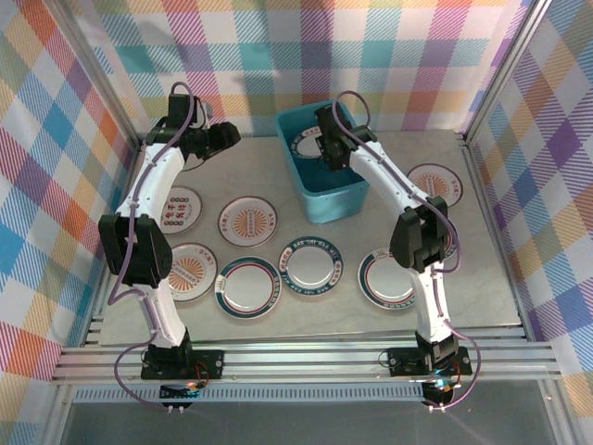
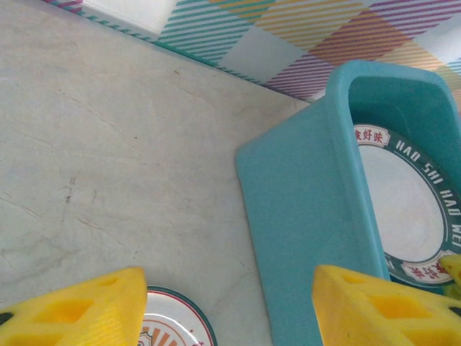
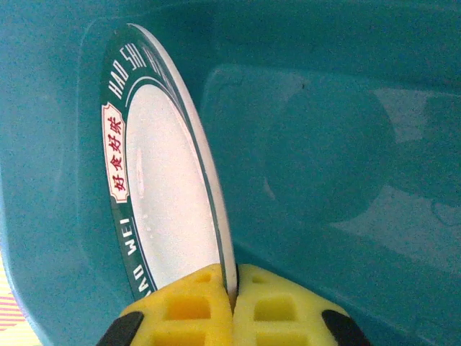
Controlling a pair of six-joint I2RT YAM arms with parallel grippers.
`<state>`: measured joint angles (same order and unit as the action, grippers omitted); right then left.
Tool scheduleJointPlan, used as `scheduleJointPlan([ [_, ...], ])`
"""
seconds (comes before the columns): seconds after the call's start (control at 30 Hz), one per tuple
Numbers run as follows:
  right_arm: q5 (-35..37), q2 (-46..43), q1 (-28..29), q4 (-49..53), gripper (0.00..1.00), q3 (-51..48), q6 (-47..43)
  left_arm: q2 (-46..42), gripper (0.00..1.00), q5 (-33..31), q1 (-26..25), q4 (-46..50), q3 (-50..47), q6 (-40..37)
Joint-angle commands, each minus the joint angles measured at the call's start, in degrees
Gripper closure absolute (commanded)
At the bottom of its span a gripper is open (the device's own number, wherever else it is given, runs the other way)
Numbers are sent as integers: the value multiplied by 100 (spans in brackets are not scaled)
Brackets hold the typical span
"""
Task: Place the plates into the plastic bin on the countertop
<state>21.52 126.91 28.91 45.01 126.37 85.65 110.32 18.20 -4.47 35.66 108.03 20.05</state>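
One plate [image 3: 169,194], stiff, slick and likely breakable, is pinched at its rim by the right gripper [image 3: 234,292] inside the bin [image 3: 346,108]; left gripper [image 2: 229,310] hangs open, empty.

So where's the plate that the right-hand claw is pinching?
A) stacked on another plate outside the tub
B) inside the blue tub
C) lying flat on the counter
B: the right gripper is shut on the rim of the dark-rimmed plate, down between the plastic bin's walls.

At least nine plates [image 1: 247,220] are visible: most on the countertop [image 1: 482,269], one inside the single plastic bin [image 1: 326,206].
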Motion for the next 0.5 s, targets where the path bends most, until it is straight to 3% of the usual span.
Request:
scheduleJointPlan([
  [0.0, 193, 225, 36, -14, 100, 435, 171, 58, 38, 81, 59, 2, -118, -95],
  [0.47, 235, 828, 62, -781, 100, 288, 467, 86, 38, 35, 182, 204, -244, -258],
])
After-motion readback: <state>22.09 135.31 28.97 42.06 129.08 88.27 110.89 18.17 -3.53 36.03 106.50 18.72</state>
